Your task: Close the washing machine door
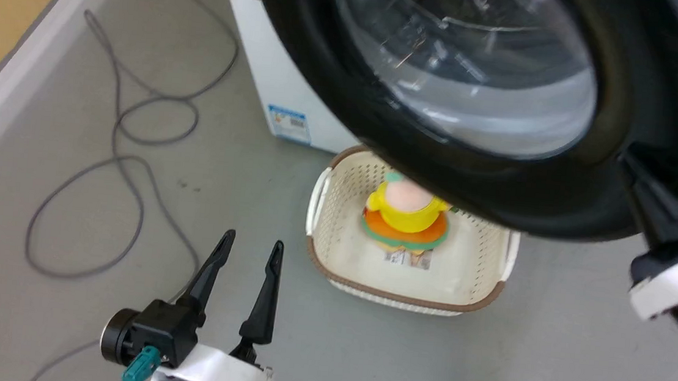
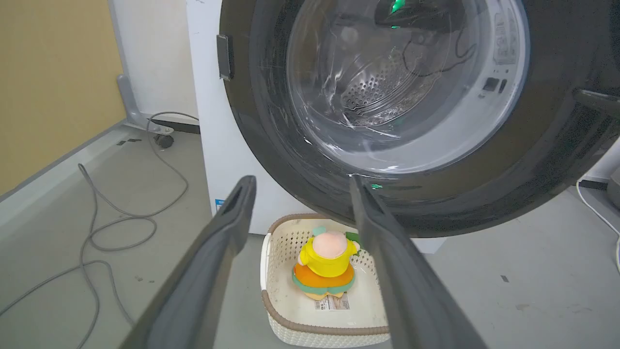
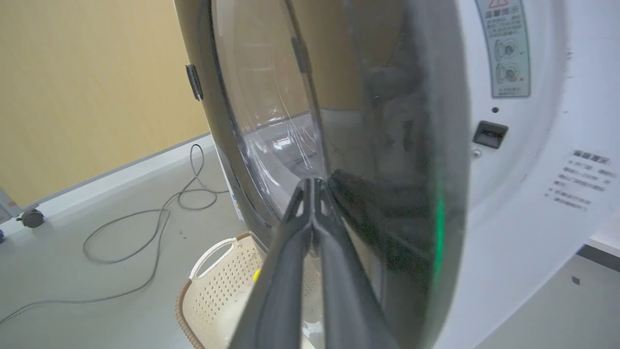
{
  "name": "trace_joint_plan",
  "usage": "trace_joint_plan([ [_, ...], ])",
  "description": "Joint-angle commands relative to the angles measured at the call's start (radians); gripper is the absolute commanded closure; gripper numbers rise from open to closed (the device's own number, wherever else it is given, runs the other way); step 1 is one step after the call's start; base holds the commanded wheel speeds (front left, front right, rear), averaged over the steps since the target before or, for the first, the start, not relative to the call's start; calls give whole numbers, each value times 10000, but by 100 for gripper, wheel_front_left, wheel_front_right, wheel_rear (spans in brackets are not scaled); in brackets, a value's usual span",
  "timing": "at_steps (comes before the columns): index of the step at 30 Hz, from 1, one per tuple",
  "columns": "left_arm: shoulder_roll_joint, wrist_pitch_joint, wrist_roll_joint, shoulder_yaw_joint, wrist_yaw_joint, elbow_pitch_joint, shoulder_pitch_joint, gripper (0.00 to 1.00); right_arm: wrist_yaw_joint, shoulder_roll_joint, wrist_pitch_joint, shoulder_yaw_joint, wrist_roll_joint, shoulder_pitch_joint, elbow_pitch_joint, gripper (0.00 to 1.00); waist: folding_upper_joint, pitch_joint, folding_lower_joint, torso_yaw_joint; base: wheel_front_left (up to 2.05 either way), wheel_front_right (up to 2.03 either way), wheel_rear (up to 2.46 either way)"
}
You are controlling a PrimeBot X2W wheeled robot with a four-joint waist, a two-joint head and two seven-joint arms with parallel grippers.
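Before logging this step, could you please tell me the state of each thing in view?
washing machine door: open, not latched.
left gripper: open, empty.
right gripper: shut, tips at the door's rim.
basket: upright on floor, holding a plush toy.
cable: loose on floor.

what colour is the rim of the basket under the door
Brown, on the cream perforated plastic basket; clearest in the head view.
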Motion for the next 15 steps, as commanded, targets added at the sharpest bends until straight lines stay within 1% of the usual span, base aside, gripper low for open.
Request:
trace_joint_plan([
  [1,-48,-43,86,39,-33,-56,-203,0,2,-173,50,-27,259,-389,206,100,0,301,-1,234,0,0,0],
  [5,-143,-43,127,110,-73,-166,-385,0,2,-675,216,156,735,-1260,807,100,0,660,-1,415,0,0,0],
  [8,-193,-43,164,138,-103,-233,-489,0,2,-908,364,272,946,-1918,1277,100,0,889,-1,515,0,0,0],
  [15,-269,-43,186,100,-166,-292,-755,0,2,-1223,785,273,1520,-3672,2701,100,0,1350,-1,694,0,0,0],
])
